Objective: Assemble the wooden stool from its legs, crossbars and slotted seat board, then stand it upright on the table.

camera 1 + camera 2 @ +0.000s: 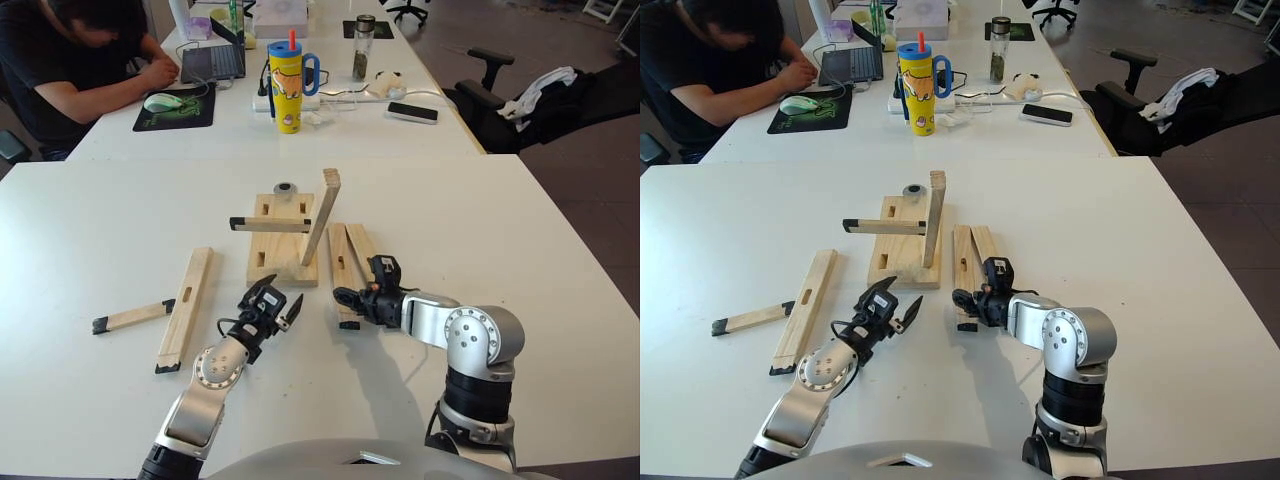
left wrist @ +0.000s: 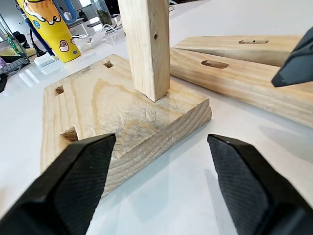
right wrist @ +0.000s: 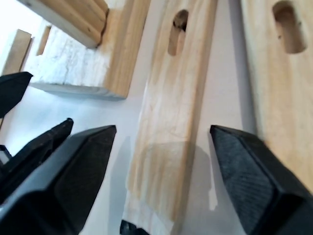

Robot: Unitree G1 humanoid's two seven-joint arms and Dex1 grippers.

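The pale slotted wooden seat board (image 1: 275, 255) lies on the white worktop (image 1: 500, 230) with an upright wooden leg (image 1: 321, 215) in it, the left gripper (image 2: 161, 138) gaping at its near edge and the right gripper (image 3: 163, 129) gaping astride a loose slotted leg (image 3: 183, 83).

Both head views looked forward and down over the white table (image 1: 80, 220), far enough back to catch the desk (image 1: 430, 130) beyond, sharing nearly the whole scene, slightly offset. The left wrist camera sat low and close, facing the seat board (image 2: 98, 107) almost level. The right wrist camera looked steeply down, very near, on a slotted leg (image 3: 176, 112); both wrist views shared the board's near corner
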